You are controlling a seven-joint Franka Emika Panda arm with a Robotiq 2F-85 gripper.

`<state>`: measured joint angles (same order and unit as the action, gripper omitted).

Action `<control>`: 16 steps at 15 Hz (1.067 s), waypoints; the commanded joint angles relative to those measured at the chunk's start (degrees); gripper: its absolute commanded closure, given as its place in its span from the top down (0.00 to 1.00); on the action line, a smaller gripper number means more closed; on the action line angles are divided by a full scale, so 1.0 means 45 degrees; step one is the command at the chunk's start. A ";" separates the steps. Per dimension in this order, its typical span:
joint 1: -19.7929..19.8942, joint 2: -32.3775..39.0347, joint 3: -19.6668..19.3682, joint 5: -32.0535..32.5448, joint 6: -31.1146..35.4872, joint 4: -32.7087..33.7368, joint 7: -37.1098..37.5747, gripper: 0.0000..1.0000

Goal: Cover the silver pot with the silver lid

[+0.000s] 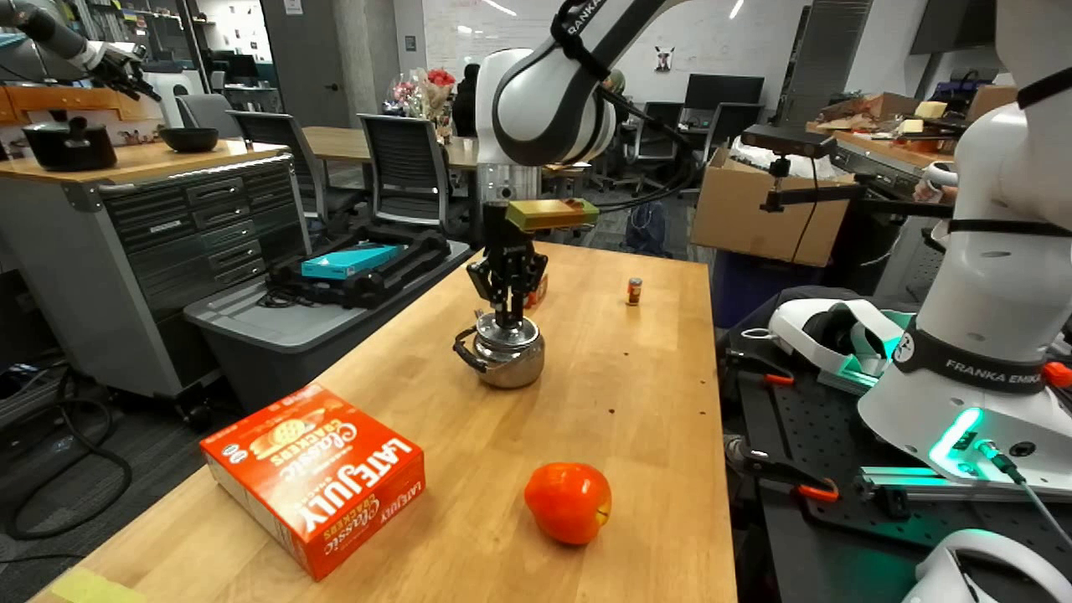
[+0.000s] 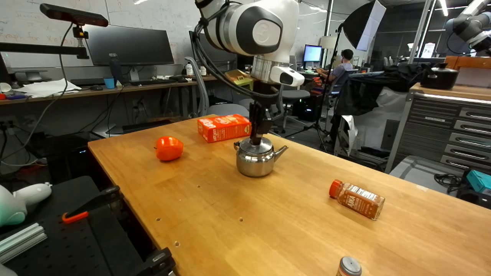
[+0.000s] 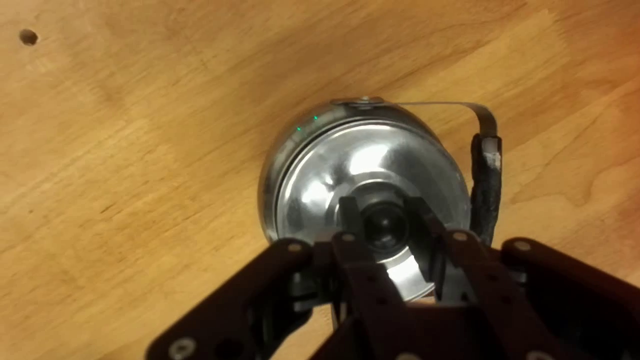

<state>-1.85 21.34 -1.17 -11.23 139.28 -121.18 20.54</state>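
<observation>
The silver pot [image 1: 512, 368] is a small shiny kettle with a spout and a dark side handle. It stands upright on the table in both exterior views [image 2: 256, 165] and in the wrist view [image 3: 268, 200]. The silver lid [image 3: 400, 150] lies over the pot's opening and also shows in the exterior views [image 1: 509, 332] [image 2: 257, 147]. A thin dark gap shows along one side of its edge; I cannot tell if it sits fully flush. My gripper [image 3: 381, 202] points straight down, its fingers closed against both sides of the lid's dark knob. It also shows in both exterior views [image 1: 507, 318] [image 2: 256, 142].
A red cracker box [image 1: 314, 473] and a red-orange round fruit-like object [image 1: 569, 502] stand on the table [image 1: 636, 394]. A spice jar [image 2: 358, 200] lies on its side beyond the pot's spout side. A small grey-capped jar [image 2: 349, 266] stands farther along.
</observation>
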 commanded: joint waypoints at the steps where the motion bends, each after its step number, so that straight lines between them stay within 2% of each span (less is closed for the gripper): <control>1: -0.0218 -0.1275 -0.0069 0.0293 0.0890 -0.1537 -0.0031 0.07; 7: -0.0120 -0.2081 0.0009 0.0329 0.0530 -0.2265 -0.0079 0.07; 16: 0.0110 -0.2331 0.0171 -0.0194 0.0236 -0.2060 -0.0676 0.07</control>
<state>-2.20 13.46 -1.01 -10.50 142.15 -130.34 20.00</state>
